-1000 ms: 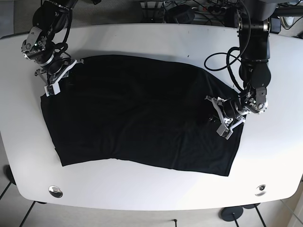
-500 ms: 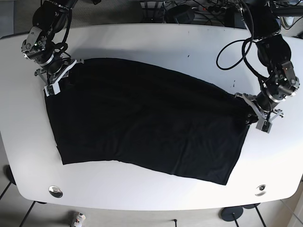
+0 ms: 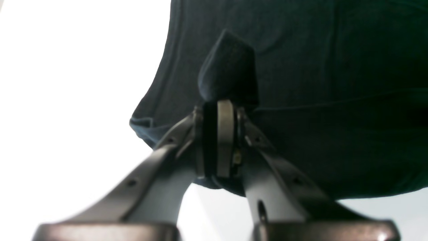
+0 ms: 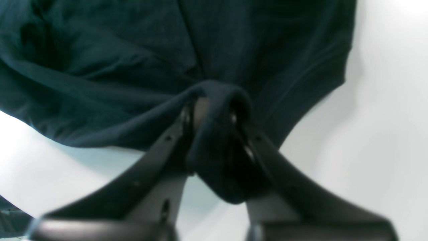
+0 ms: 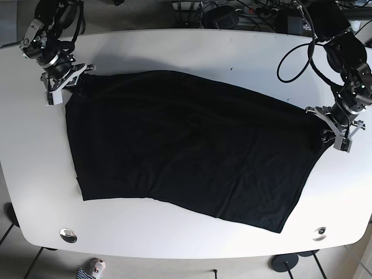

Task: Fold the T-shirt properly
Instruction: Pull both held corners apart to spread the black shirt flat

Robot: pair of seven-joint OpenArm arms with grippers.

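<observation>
Black T-shirt spread flat in base view | wrist views: left pincer, right pincer each clamp fabric

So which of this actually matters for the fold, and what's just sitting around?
Matters for the fold:
black T-shirt
left pincer, clamped on the shirt's edge
right pincer, clamped on the opposite edge
white table

Just sitting around:
cables behind the table
round metal fittings at the table's front corners

A white table, with cables behind its far edge.
</observation>
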